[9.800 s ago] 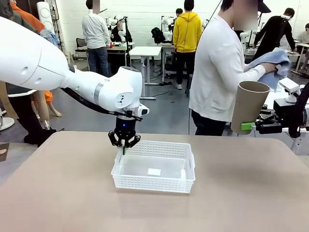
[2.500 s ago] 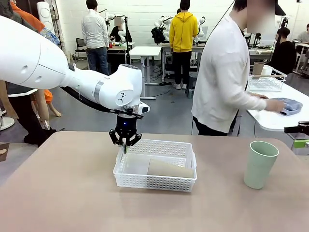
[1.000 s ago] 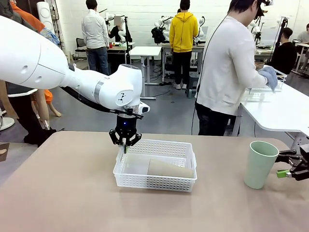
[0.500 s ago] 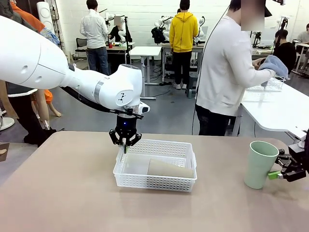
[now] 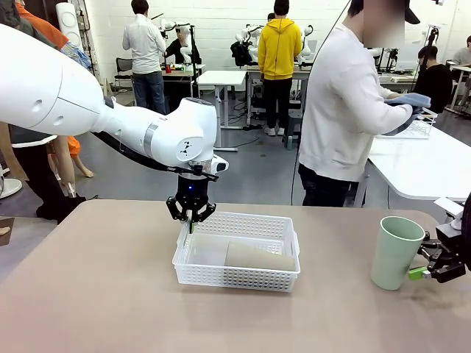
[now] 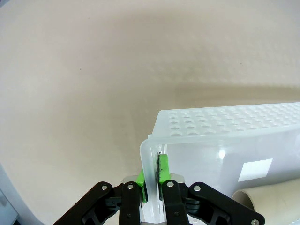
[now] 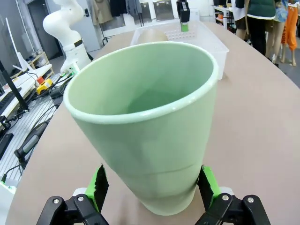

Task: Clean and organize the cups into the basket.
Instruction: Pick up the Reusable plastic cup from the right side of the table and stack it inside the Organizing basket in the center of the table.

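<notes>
The white lattice basket [image 5: 237, 275] sits mid-table with a tan cup [image 5: 259, 257] lying on its side inside. My left gripper [image 5: 190, 219] is shut on the basket's far-left rim; in the left wrist view its green pads [image 6: 142, 187] pinch the thin wall of the basket [image 6: 225, 126], and the tan cup [image 6: 253, 201] shows at the lower right. A mint-green cup [image 5: 396, 252] stands upright at the table's right. My right gripper [image 5: 417, 266] is open at its base, and in the right wrist view the pads [image 7: 100, 185] flank the cup [image 7: 150, 140] with small gaps.
A person in a white top stands beyond the table's far edge, turned to a white side table [image 5: 419, 165] with a blue cloth [image 5: 408, 103] in hand. Bare tabletop lies between the basket and the mint-green cup. Far off, the basket [image 7: 206, 40] and left gripper [image 7: 183, 18] appear.
My right gripper has come in from the right edge and now brackets the mint-green cup's base. The person has shifted with the cloth. The left gripper and basket have stayed still.
</notes>
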Tool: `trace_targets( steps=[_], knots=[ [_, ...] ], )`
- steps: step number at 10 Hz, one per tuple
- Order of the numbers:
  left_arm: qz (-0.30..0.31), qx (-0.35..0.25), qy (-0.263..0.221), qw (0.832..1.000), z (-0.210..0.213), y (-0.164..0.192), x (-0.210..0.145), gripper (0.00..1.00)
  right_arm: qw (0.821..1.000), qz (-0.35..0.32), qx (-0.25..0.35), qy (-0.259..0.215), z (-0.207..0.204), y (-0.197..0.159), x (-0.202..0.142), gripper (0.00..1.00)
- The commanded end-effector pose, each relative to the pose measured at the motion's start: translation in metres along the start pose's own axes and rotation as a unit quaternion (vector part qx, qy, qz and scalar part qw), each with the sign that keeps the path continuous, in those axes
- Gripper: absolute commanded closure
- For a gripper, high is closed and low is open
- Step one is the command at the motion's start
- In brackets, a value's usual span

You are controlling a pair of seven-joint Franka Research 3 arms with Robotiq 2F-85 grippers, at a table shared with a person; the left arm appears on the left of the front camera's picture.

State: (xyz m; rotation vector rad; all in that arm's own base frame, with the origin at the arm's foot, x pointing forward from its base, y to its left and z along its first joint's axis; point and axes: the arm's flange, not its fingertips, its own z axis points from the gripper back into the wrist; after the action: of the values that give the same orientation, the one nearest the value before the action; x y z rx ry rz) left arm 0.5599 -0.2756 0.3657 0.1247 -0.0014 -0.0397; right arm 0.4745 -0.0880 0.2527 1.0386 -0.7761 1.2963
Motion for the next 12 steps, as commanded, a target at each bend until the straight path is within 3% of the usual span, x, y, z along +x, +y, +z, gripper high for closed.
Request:
trace_targets(
  steps=[1,8,9,10,11,12],
  knots=[
    [-0.002,0.006,-0.003,1.000,0.000,0.001,0.000,1.00,1.000,0.018,0.019,-0.005,-0.015,-0.001,-0.005,0.00],
    [-0.002,0.006,-0.003,1.000,0.000,0.001,0.000,1.00,0.997,0.030,0.051,-0.040,-0.051,-0.011,-0.014,0.00],
    [-0.002,0.006,-0.003,1.000,0.000,0.001,0.000,1.00,0.997,0.036,0.058,-0.047,-0.051,-0.011,-0.015,0.09],
    [-0.002,0.006,-0.003,1.000,0.000,0.001,0.000,1.00,0.997,0.032,0.058,-0.047,-0.050,-0.011,-0.015,0.59],
    [-0.002,0.006,-0.003,1.000,0.000,0.001,0.000,1.00,0.997,0.032,0.057,-0.048,-0.050,-0.012,-0.016,0.68],
    [-0.002,0.006,-0.003,1.000,0.000,0.001,0.000,1.00,0.997,0.032,0.056,-0.049,-0.049,-0.011,-0.016,1.00]
  ],
)
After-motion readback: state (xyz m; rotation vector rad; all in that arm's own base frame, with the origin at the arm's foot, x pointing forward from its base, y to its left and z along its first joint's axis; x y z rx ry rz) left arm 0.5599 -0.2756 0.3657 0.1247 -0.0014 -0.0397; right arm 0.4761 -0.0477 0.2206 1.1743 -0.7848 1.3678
